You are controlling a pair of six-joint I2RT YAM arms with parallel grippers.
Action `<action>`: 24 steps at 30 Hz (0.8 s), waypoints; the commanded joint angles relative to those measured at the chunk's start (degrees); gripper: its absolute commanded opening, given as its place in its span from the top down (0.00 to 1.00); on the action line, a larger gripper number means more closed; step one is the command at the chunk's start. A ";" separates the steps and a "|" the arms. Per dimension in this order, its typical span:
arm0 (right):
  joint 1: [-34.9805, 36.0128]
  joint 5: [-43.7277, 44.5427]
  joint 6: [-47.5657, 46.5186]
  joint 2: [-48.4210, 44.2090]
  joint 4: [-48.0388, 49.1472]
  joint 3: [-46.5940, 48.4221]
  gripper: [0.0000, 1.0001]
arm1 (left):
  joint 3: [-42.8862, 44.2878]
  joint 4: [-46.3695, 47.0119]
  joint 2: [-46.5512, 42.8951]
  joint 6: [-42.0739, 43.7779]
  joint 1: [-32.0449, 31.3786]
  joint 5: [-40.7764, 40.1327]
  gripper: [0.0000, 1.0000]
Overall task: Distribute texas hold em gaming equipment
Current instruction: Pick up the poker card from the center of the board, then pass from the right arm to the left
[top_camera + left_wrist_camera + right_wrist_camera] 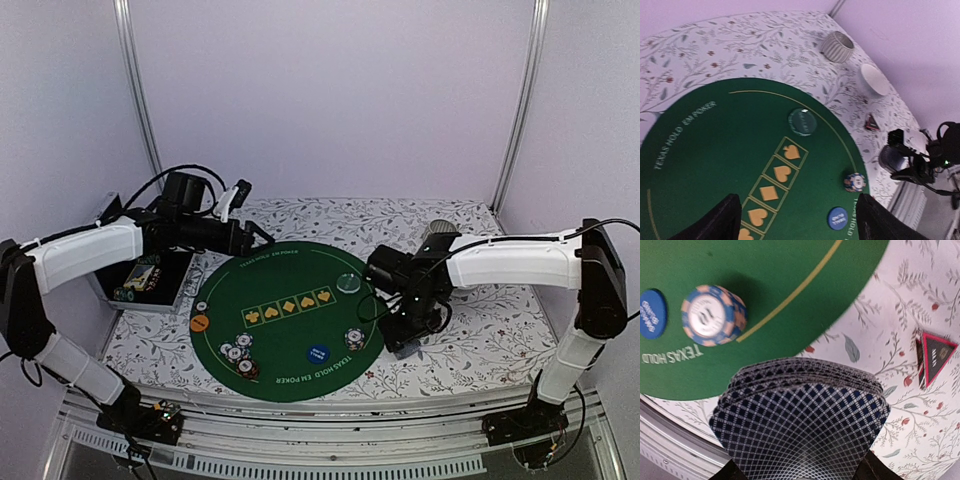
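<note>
A round green poker mat (285,375) lies mid-table. On it are a cluster of striped poker chips (240,355), one chip stack (354,340) (712,315), a blue button (317,352) (838,218), an orange button (199,323) and a clear disc (348,283) (802,122). My right gripper (405,333) (802,467) is shut on a bowed deck of playing cards (800,415), just off the mat's right edge. The red-black triangle marker (935,357) (871,122) lies on the cloth beside it. My left gripper (245,235) (800,225) hangs open above the mat's back left, nothing between its fingers.
A ribbed grey cup (837,46) and a white bowl (875,79) stand on the floral cloth behind the right arm. An open box (150,280) sits at the left of the mat. The table's metal front rail (330,440) runs below the mat.
</note>
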 commanded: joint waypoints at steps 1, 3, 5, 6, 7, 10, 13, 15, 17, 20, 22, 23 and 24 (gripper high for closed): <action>2.46 5.75 -6.02 -1.82 -0.14 7.65 0.56 | 2.31 2.97 4.34 -6.22 -4.15 16.80 0.21; 3.99 7.42 -8.79 -0.80 0.97 11.09 0.57 | 2.63 4.40 6.13 -7.44 -6.11 20.38 0.20; 6.02 9.33 -12.41 1.40 2.33 14.75 0.58 | 2.71 5.84 7.54 -8.31 -7.63 23.66 0.17; 6.94 10.14 -14.28 2.53 3.21 17.23 0.58 | 2.79 6.44 8.28 -8.78 -7.98 25.63 0.16; 7.91 11.16 -16.62 3.62 3.88 19.04 0.58 | 2.89 6.74 9.29 -9.16 -8.19 27.54 0.15; 9.68 12.65 -21.29 6.22 5.89 23.22 0.59 | 2.71 6.31 10.19 -8.65 -8.27 31.60 0.15; 10.30 11.88 -24.30 7.86 8.63 26.09 0.59 | 1.07 5.99 9.68 -7.22 -8.26 33.10 0.16; 10.88 12.04 -26.75 8.79 10.07 27.97 0.59 | 0.19 6.00 9.70 -7.11 -8.31 34.07 0.18; 11.65 12.33 -29.81 9.71 11.40 29.54 0.59 | -0.25 6.16 10.07 -7.27 -8.28 34.24 0.21; 12.68 12.05 -32.45 11.18 12.49 31.80 0.59 | -0.26 5.52 10.59 -6.64 -8.22 34.26 0.30; 13.06 12.14 -33.79 11.72 12.67 32.42 0.59 | -0.22 4.82 10.44 -6.00 -8.14 33.98 0.34; 13.18 12.27 -34.07 11.84 12.78 32.46 0.59 | -0.24 4.73 10.28 -5.93 -8.13 33.88 0.38; 13.31 12.44 -34.64 11.92 12.93 32.54 0.59 | -0.26 4.70 10.17 -5.97 -8.16 33.92 0.42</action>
